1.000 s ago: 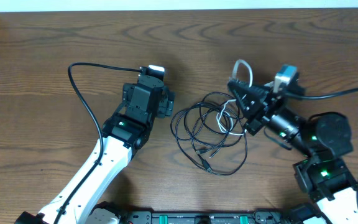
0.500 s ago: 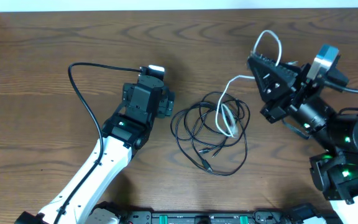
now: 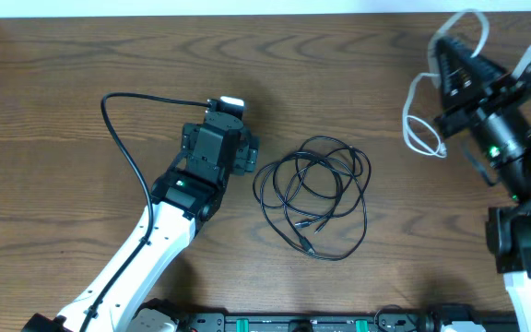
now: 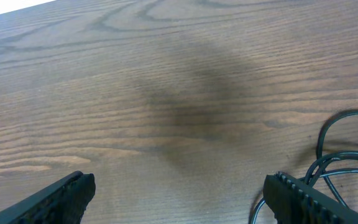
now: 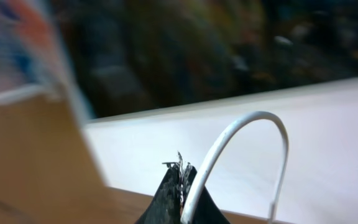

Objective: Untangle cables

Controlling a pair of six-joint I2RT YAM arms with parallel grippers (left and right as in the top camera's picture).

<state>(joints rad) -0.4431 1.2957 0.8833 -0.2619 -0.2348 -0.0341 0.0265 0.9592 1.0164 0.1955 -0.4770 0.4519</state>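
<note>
Wide brown wooden table (image 3: 63,74), two arms on it and two cables to sort. One black cable (image 3: 313,198) lies flat in the middle as a loose coil of overlapping loops. Small plug ends sit inside the coil, distinct enough to make out. One white cable (image 3: 418,115) is well apart from it, over at the far right.

The right gripper (image 3: 444,53) has that white one: jaws pinched tight on it, a loop arching above the fingertips and more loops dangling below. From overhead I cannot tell whether its lower end touches the wood. The right wrist view confirms the pinch, with the right gripper (image 5: 180,180) closed on the white cable (image 5: 260,114), but everything behind is blurred. The right arm runs off the frame edge.

The left gripper (image 3: 219,129) sits just left of the coil, nothing between them. In its wrist view the left gripper (image 4: 180,183) is spread wide and holds nothing, over bare wood, with the black cable (image 4: 322,134) curling in at the right, cut off. A thicker black robot lead (image 3: 123,138) arcs beside the left arm.
</note>
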